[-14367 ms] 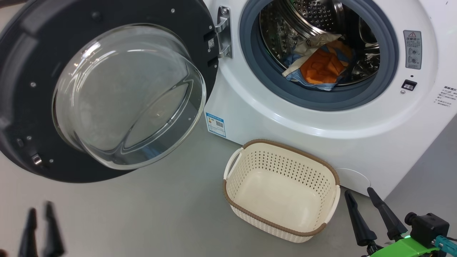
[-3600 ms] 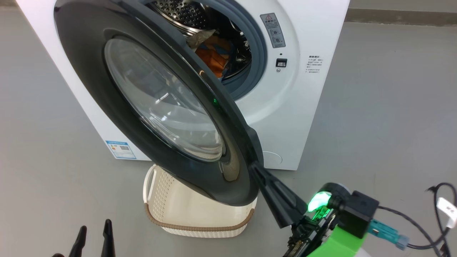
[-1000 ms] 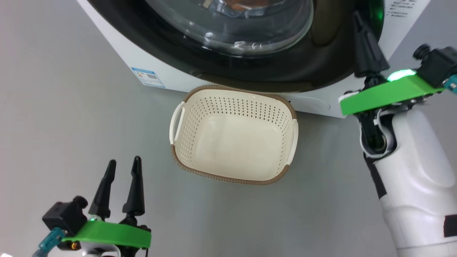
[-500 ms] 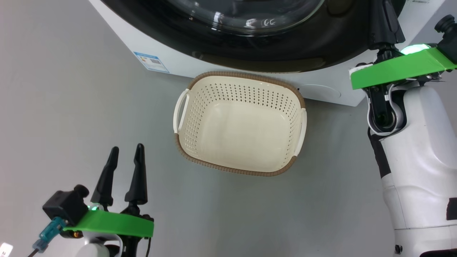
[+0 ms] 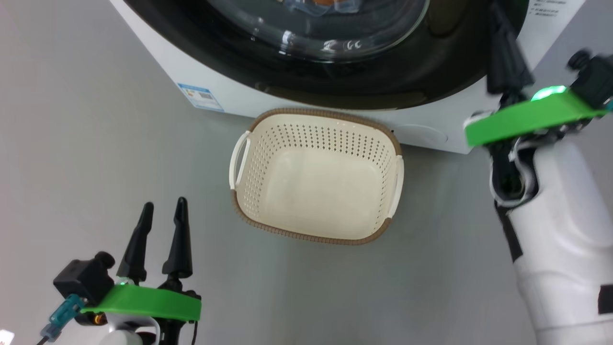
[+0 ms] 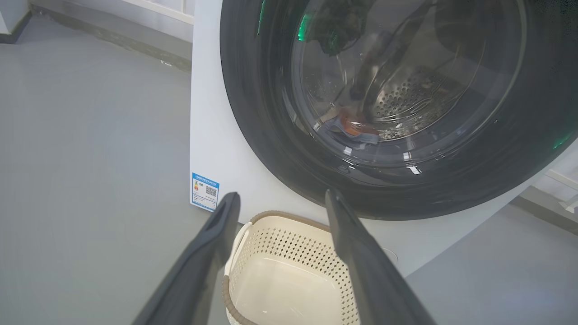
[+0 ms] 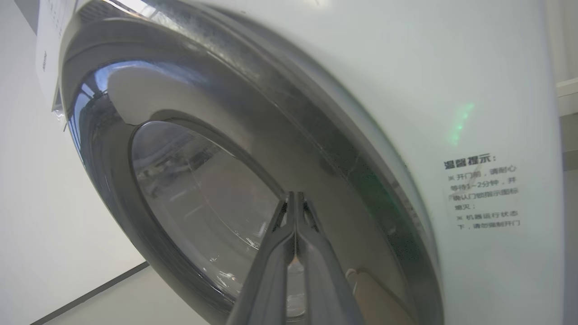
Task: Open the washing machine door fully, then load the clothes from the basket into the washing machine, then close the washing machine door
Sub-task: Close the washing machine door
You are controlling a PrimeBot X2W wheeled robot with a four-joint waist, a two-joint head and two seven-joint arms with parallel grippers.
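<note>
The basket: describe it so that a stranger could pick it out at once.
Find the big white washing machine with the round black door. On the grey floor in front of it stands the basket, small, rectangular and empty. Cream perforated walls, a brown woven-look rim and white side handles set it apart.

Closed right pincer (image 7: 294,195) before black door (image 7: 203,108).

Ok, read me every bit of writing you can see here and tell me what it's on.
"温馨提示:" heads the printed notice on the washing machine, on its white front beside the door.
Its smaller lines include "1~2分钟"; the rest is too blurred to quote.
Blue label on the machine's lower corner: a QR code, text too small to read.
</note>
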